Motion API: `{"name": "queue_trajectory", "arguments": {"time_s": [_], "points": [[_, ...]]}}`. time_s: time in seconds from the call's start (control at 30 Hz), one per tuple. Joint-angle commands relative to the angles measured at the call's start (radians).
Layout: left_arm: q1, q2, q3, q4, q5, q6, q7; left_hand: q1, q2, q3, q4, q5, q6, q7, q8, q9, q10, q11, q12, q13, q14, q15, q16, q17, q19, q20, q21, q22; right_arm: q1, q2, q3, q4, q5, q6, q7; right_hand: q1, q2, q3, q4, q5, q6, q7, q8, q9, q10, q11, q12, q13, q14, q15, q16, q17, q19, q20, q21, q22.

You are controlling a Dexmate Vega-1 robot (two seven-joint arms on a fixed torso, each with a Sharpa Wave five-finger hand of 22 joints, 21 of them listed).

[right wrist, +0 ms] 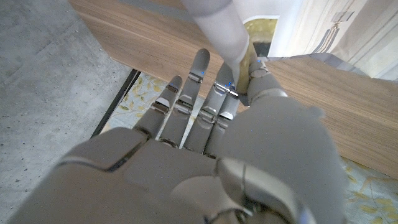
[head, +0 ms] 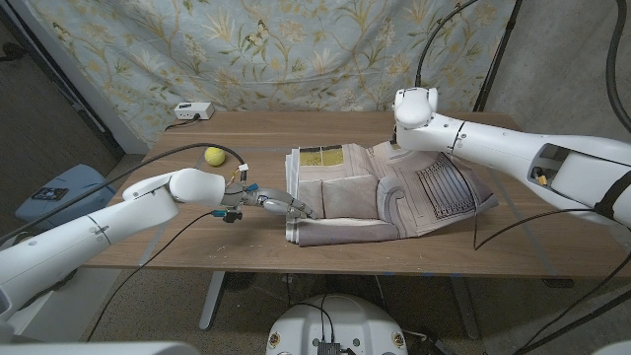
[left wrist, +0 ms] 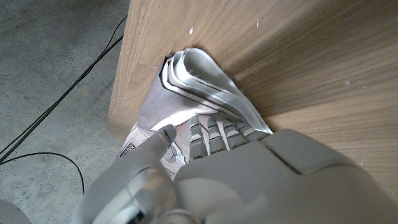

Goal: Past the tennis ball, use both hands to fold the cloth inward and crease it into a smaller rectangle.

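Note:
The grey and white cloth lies partly folded in the middle of the wooden table. My left hand reaches to its front left edge. In the left wrist view its fingers are slipped under the stacked folded layers, and the thumb lies against the cloth. My right hand is at the cloth's far edge, mostly hidden under its wrist. In the right wrist view a fold of cloth is pinched between its thumb and a finger. The tennis ball sits left of the cloth, behind my left arm.
A small white box stands at the table's far left edge. Black cables run along my left arm and over the table's front left part. A blue object stands on the floor to the left. A patterned curtain hangs behind the table.

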Motion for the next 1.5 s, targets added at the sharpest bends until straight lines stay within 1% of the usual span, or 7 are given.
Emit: {"name": "queue_trajectory", "arguments": {"time_s": [0.03,0.3,0.4,0.53,0.87,1.2,1.5], "points": [[0.000,0.002,0.000,0.003,-0.005,0.003,-0.005,0.000,0.003,0.001,-0.009,0.000,-0.003,-0.005,0.000,0.003,0.000,0.000,-0.003,0.003,-0.002,-0.005,-0.003,0.002,0.002,0.009,0.004,0.005,0.088,0.020,-0.077,-0.014,0.058,-0.036,0.013,0.027,0.014,-0.007,0.001,0.005,0.002,0.010,0.005,0.001,-0.002,-0.001,0.006,0.004,0.016,-0.120,-0.002,0.005,0.005,0.009,0.001,0.002],[-0.001,0.004,0.000,0.004,-0.007,0.002,-0.008,0.001,0.004,0.000,-0.012,0.000,-0.004,-0.004,0.000,0.003,0.000,0.001,-0.002,0.003,-0.002,-0.004,-0.003,0.002,0.002,0.009,0.004,0.004,0.138,0.045,-0.123,-0.014,0.110,-0.059,0.008,0.031,0.016,-0.010,0.001,0.005,-0.001,0.020,0.003,0.000,0.000,0.004,0.006,0.003,0.022,-0.119,-0.006,0.007,0.013,0.010,0.003,0.002],[-0.002,0.003,0.001,0.006,-0.008,0.002,-0.010,0.001,0.004,0.000,-0.013,0.000,-0.003,-0.005,0.000,0.003,0.001,0.001,-0.002,0.003,-0.002,-0.005,-0.003,0.002,0.002,0.009,0.004,0.004,0.148,0.053,-0.118,-0.009,0.145,-0.047,-0.002,0.032,0.018,-0.011,0.002,0.005,-0.002,0.025,0.003,0.000,-0.001,0.006,0.008,0.007,0.025,-0.118,-0.008,0.007,0.016,0.012,0.003,0.002],[-0.005,0.001,0.003,0.008,-0.007,-0.003,-0.014,0.002,0.004,0.001,-0.015,0.000,-0.003,-0.005,0.000,0.003,0.001,0.001,-0.002,0.003,-0.002,-0.005,-0.003,0.002,0.002,0.009,0.004,0.004,0.173,0.078,-0.134,0.010,0.179,-0.043,-0.009,0.036,0.019,-0.012,0.001,0.005,-0.001,0.031,0.003,-0.001,0.000,0.010,0.010,0.010,0.028,-0.118,-0.010,0.009,0.017,0.013,0.003,0.002],[-0.008,-0.002,0.006,0.009,-0.006,-0.004,-0.019,0.005,0.005,0.001,-0.021,0.000,-0.003,-0.006,0.000,0.003,0.000,0.000,-0.002,0.003,-0.002,-0.004,-0.003,0.002,0.002,0.008,0.004,0.004,0.207,0.116,-0.152,0.039,0.256,-0.028,-0.041,0.037,0.021,-0.016,0.003,0.004,0.001,0.044,0.003,0.000,0.006,0.020,0.012,0.010,0.035,-0.115,-0.014,0.010,0.024,0.018,0.004,0.002],[-0.008,-0.005,0.007,0.012,-0.009,-0.002,-0.018,0.007,0.006,0.000,-0.025,0.000,-0.004,-0.005,0.000,0.003,0.000,0.001,-0.002,0.003,-0.002,-0.006,-0.002,0.002,0.002,0.008,0.004,0.004,0.247,0.153,-0.181,0.073,0.308,-0.012,-0.062,0.041,0.022,-0.019,0.002,0.003,-0.002,0.052,0.003,0.002,0.003,0.026,0.012,0.011,0.041,-0.115,-0.020,0.011,0.027,0.018,0.003,0.002],[-0.007,-0.004,0.006,0.013,-0.012,0.000,-0.016,0.008,0.007,-0.001,-0.027,0.000,-0.004,-0.005,0.000,0.003,0.000,0.000,-0.002,0.003,-0.002,-0.005,-0.002,0.003,0.002,0.009,0.004,0.004,0.269,0.172,-0.184,0.083,0.340,-0.004,-0.088,0.043,0.023,-0.022,0.003,0.002,-0.005,0.057,0.002,0.004,0.004,0.030,0.013,0.012,0.049,-0.113,-0.023,0.013,0.033,0.017,0.004,0.002]]}}
